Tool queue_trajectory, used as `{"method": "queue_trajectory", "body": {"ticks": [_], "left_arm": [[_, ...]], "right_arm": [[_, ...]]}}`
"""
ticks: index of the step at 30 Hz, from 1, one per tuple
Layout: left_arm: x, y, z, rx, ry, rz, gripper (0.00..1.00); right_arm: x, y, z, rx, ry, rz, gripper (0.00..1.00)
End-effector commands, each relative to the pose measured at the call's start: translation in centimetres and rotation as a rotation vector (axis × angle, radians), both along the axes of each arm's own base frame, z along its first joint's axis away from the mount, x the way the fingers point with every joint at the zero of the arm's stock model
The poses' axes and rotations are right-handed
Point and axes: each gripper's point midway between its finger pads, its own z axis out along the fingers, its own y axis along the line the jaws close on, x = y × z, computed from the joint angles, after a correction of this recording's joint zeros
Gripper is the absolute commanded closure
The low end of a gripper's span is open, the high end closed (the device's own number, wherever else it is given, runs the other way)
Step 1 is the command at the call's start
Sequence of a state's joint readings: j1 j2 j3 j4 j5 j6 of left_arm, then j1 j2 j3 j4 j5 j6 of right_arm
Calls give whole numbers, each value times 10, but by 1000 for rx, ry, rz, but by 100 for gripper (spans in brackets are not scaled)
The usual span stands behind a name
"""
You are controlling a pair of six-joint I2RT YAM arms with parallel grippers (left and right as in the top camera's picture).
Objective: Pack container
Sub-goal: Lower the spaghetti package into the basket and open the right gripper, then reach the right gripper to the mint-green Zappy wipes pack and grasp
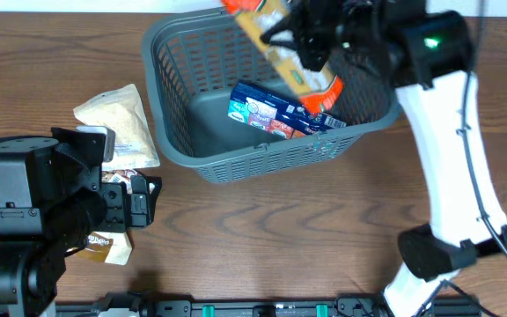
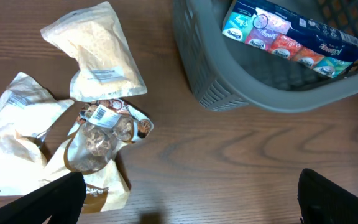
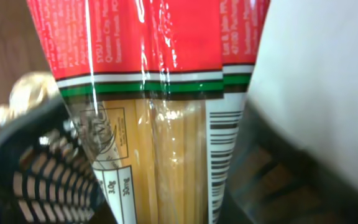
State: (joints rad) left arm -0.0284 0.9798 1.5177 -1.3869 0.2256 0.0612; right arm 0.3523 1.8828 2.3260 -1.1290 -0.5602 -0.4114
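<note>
Wood-grain table (image 1: 280, 238), with the container (image 1: 267, 160) at its far middle. Over that, right gripper (image 1: 299, 42), seemingly clamped on a slanted spaghetti pack (image 3: 160, 143). Left gripper (image 2: 191, 205) spread wide, empty, hovering near snack bags (image 2: 98, 56).

By the counter's far edge the pasta pack (image 1: 258, 26) is cut off at the top; up close its small print is unreadable.
</note>
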Motion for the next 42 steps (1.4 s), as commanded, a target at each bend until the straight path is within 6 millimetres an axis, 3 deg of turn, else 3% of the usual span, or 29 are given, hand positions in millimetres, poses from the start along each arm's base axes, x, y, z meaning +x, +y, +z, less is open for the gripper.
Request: {"method": "queue_trajectory", "body": {"ticks": [1, 5, 7, 9, 11, 12, 15, 19, 22, 25, 28, 31, 34, 37, 42], "left_arm": [[0, 0, 3, 9, -12, -14, 1], [0, 0, 3, 9, -12, -14, 1], [0, -1, 3, 9, -12, -14, 1], [0, 0, 3, 9, -12, -14, 1], [0, 0, 3, 9, -12, -14, 1], [0, 0, 3, 9, -12, -14, 1], [0, -1, 3, 9, -12, -14, 1], [0, 0, 3, 9, -12, -14, 1], [0, 0, 3, 9, -12, -14, 1], [0, 0, 3, 9, -11, -14, 1], [0, 0, 3, 9, -11, -14, 1], [-1, 0, 2, 9, -9, -14, 1], [-2, 0, 2, 9, -4, -14, 1], [-2, 0, 1, 12, -1, -17, 1], [-2, 0, 1, 15, -2, -21, 1]], "right_arm": [[-9, 7, 3, -30, -48, 78, 99], [-13, 5, -16, -73, 3, 102, 96], [-17, 4, -21, -91, 14, 114, 78], [-17, 2, -23, -104, 18, 109, 55], [-16, 0, -25, -115, 17, 99, 39], [-15, 0, -25, -118, 18, 97, 24], [-15, -1, -26, -120, 19, 95, 9], [-11, -1, -24, -124, 2, 84, 1], [3, -7, -15, -129, -42, 7, 1], [20, -20, 6, -95, -93, -118, 1], [31, -37, 41, -11, -151, -231, 1], [43, -74, 75, 86, -175, -419, 1], [48, -125, 88, 137, -157, -591, 1], [52, -179, 79, 137, -93, -735, 3], [38, -280, 35, 64, 82, -977, 4]]}}
